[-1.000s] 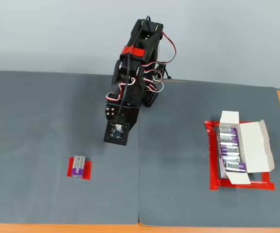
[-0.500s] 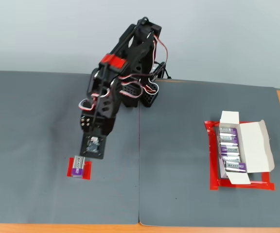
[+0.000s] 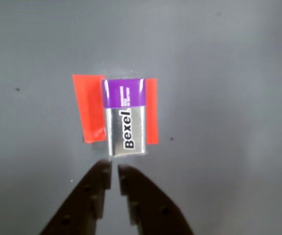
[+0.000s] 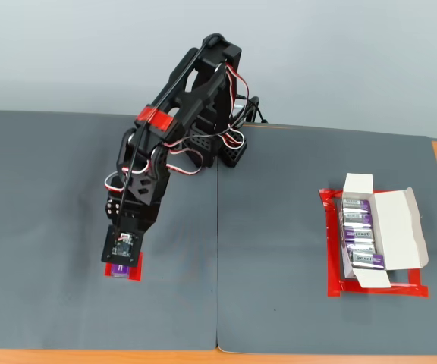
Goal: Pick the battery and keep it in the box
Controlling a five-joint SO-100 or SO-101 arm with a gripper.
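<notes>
On my wrist view the battery (image 3: 125, 117) is silver-grey with a purple band and black "Bexel" lettering, lying on a red tape patch (image 3: 93, 108). At right of my fixed view, the box (image 4: 385, 231) is white inside a red tape border (image 4: 331, 250) on a dark grey mat (image 4: 279, 227).

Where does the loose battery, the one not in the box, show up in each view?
Wrist view: the battery lies at the centre, purple band at the top, just above the fingers.
Fixed view: lower left of the mat, mostly hidden beneath the arm's camera end; only a purple sliver shows.
Shared landmark: the red tape patch under the battery, visible in both views.
</notes>
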